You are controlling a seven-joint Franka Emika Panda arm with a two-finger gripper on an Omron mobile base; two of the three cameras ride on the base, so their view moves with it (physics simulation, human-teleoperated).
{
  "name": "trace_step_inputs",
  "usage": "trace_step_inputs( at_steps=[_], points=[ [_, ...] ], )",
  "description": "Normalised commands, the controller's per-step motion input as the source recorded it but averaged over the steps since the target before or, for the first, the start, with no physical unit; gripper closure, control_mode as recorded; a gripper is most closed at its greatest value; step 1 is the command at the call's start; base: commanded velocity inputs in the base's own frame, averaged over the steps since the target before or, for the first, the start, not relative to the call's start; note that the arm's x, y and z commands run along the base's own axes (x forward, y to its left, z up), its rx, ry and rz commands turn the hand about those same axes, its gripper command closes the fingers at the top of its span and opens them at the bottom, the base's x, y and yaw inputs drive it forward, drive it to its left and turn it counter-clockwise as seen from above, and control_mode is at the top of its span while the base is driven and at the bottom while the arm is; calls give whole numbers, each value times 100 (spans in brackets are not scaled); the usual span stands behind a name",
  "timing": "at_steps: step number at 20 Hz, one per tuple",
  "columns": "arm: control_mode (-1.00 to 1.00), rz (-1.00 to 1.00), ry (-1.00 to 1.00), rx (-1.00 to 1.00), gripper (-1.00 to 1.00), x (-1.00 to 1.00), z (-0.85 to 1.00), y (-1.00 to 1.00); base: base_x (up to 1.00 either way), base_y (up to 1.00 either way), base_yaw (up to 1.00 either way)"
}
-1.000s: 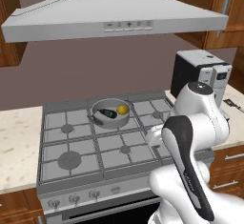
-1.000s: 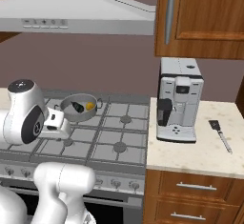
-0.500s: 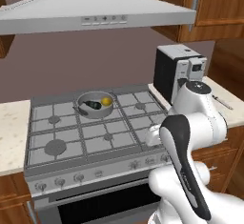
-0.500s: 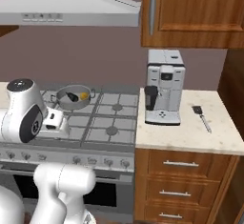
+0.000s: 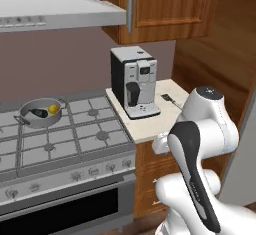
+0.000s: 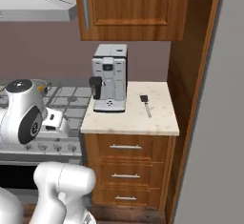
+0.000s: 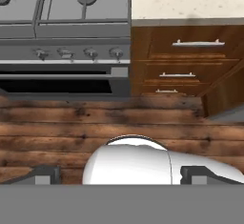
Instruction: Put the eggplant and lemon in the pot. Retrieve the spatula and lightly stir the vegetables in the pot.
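Grey metal pot [image 5: 41, 112] sits on the rear middle burner of the gas stove [image 5: 65, 139], shallow, straight-walled, with small side handles. Inside it lie the dark purple eggplant [image 5: 38, 113] and the bright yellow lemon [image 5: 53, 108], side by side. Judgement: loading step is done; fetching the spatula and stirring are left.

Spatula [image 6: 145, 103] lies flat on the pale speckled stone counter [image 6: 131, 118], right of the boxy silver-and-black coffee machine [image 6: 109, 77]. It has a black squarish blade and a thin grey handle, and nothing is touching it.

Gripper [image 7: 119, 175]: fingers spread wide, nothing between them. In the hand view it points down at the plank wood floor [image 7: 119, 118] in front of the oven and the brown wooden drawers [image 7: 190, 61], well apart from the spatula.
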Motion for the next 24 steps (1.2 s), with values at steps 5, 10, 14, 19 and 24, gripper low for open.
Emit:
trace_step_inputs(
  at_steps=[5, 10, 14, 19, 24],
  points=[
    [100, 0, 0, 0, -100, 0, 0, 0, 71, -64, -10],
    [100, 0, 0, 0, -100, 0, 0, 0, 30, -45, -18],
    [100, 0, 0, 0, -100, 0, 0, 0, 0, -61, -21],
    [100, 0, 0, 0, -100, 0, 0, 0, 39, -19, -13],
    [100, 0, 0, 0, -100, 0, 0, 0, 76, -23, -15]
  ],
)
